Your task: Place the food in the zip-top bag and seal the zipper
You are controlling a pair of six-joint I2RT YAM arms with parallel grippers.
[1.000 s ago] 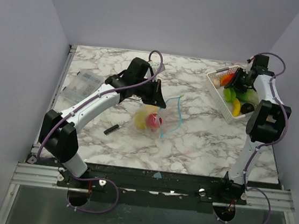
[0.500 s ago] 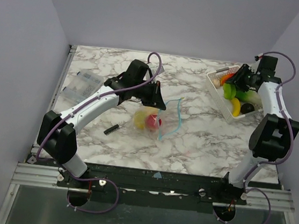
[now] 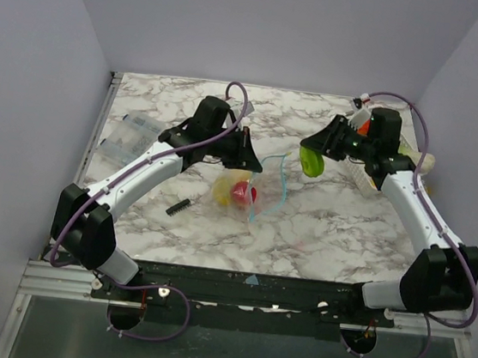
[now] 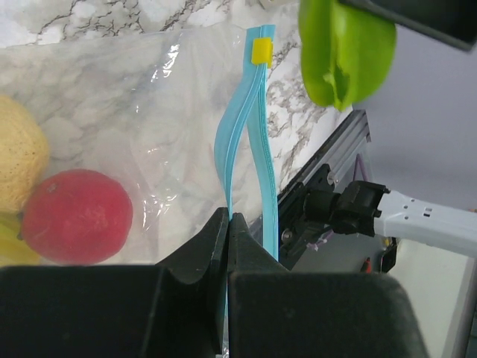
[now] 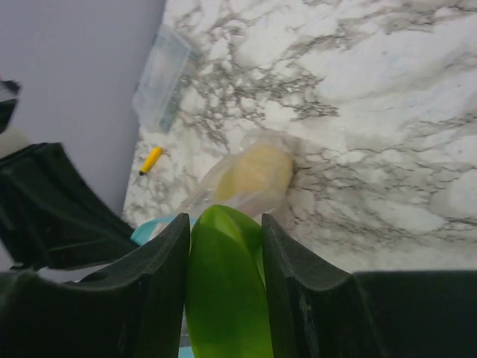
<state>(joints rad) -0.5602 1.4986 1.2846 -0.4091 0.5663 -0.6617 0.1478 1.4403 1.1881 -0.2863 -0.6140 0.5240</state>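
Green toy food (image 3: 312, 161), clenched in the right claw (image 3: 317, 155), now swung across near the bag (image 3: 230, 194), its zipper (image 3: 282, 177) seemingly pinched open by the left claw (image 4: 228, 224), ready for dropping in.

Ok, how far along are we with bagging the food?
Done: a red piece and a yellow piece lie inside the zip-top bag. In hand: the left gripper pinches the zipper edge, holding the mouth up, while the right gripper holds a green piece near it. Left: drop that in, add any remaining food, then seal the open zipper.
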